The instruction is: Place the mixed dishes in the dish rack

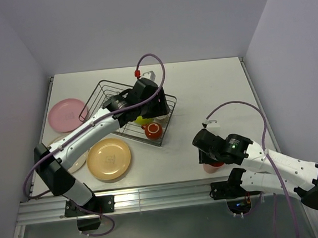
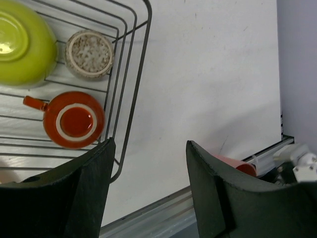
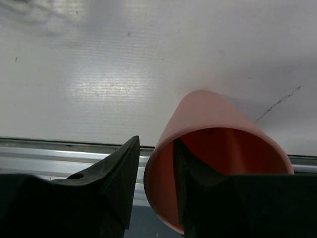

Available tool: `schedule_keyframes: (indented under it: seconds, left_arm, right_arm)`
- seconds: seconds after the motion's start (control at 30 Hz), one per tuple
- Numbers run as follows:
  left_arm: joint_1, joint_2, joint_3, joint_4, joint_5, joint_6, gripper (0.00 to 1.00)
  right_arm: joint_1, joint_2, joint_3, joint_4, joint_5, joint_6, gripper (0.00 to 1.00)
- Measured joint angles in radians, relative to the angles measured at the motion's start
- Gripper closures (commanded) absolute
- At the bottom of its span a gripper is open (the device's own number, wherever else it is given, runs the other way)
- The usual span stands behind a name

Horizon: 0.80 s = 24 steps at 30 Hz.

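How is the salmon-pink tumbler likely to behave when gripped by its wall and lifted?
The salmon-pink tumbler looks rigid and smooth, so it may slip or pivot in a grip on one wall; the right tool has one finger inside and one outside. Its round, tapered body would probably roll in a curve if pushed. It seems thin-walled, likely light.

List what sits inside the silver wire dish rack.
Inside the silver wire dish rack: a lime-green bowl, a speckled grey-beige cup and a red handled mug. The left arm covers the rack's middle from above, so anything beneath it is hidden.
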Motion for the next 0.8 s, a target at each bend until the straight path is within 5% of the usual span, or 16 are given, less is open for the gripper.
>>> schedule_keyframes:
  seconds: [0.17,0.4,0.53,0.8]
  left_arm:
    - [-0.007,-0.118,-0.159,0.036,0.003,0.009,0.29]
    - [0.009,-0.269,-0.274,0.070,0.018,0.045,0.24]
    - [0.101,-0.394,-0.378,0.148,0.159,0.072,0.15]
    - [0.243,-0.579,-0.498,0.300,0.499,0.106,0.04]
  right_arm:
    - [0.002,0.006,0.033,-0.013,0.054,0.005,1.00]
    - [0.003,0.080,0.208,-0.022,0.120,-0.014,1.00]
    - [-0.040,0.068,0.339,0.001,0.087,-0.087,1.00]
    - [-0.402,-0.040,0.461,0.230,-0.396,-0.240,1.00]
